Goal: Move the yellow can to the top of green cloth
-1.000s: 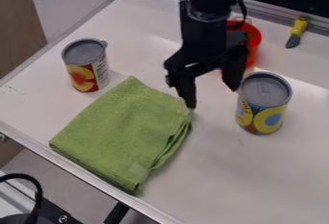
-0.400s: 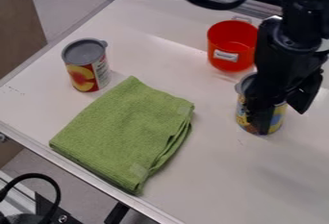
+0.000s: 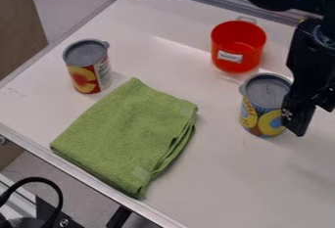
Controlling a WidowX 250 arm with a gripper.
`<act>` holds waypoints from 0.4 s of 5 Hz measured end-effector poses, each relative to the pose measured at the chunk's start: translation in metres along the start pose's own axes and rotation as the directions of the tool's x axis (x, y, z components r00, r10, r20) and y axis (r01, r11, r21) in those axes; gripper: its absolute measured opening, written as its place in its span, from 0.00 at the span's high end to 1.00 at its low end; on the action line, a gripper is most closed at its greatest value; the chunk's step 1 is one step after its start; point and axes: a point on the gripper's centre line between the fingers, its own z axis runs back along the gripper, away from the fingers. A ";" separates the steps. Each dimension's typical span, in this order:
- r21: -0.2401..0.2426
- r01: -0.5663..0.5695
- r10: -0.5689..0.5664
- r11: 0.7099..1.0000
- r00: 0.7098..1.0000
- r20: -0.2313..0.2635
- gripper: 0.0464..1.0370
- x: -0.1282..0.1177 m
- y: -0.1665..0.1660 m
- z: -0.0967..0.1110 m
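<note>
The gripper (image 3: 315, 121) is at the right edge, just right of the yellow can (image 3: 259, 117). Its fingers stand apart with nothing between them, the left one overlapping the can's right side in view. The can stands upright on the white table, grey lid up. Left of it, the folded green cloth (image 3: 131, 134) lies flat, with nothing on top.
A red pot (image 3: 237, 48) stands behind the yellow can. Another can (image 3: 87, 70), with a red and yellow label, stands at the left behind the cloth. The table's front edge (image 3: 91, 178) runs below the cloth.
From above the table between cloth and can, the gripper has moved right, passing over the yellow can to its right side. The can, cloth and pot have stayed in place.
</note>
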 end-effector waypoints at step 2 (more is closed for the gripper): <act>-0.034 -0.104 0.104 0.994 0.994 0.014 0.04 0.003 -0.014 -0.008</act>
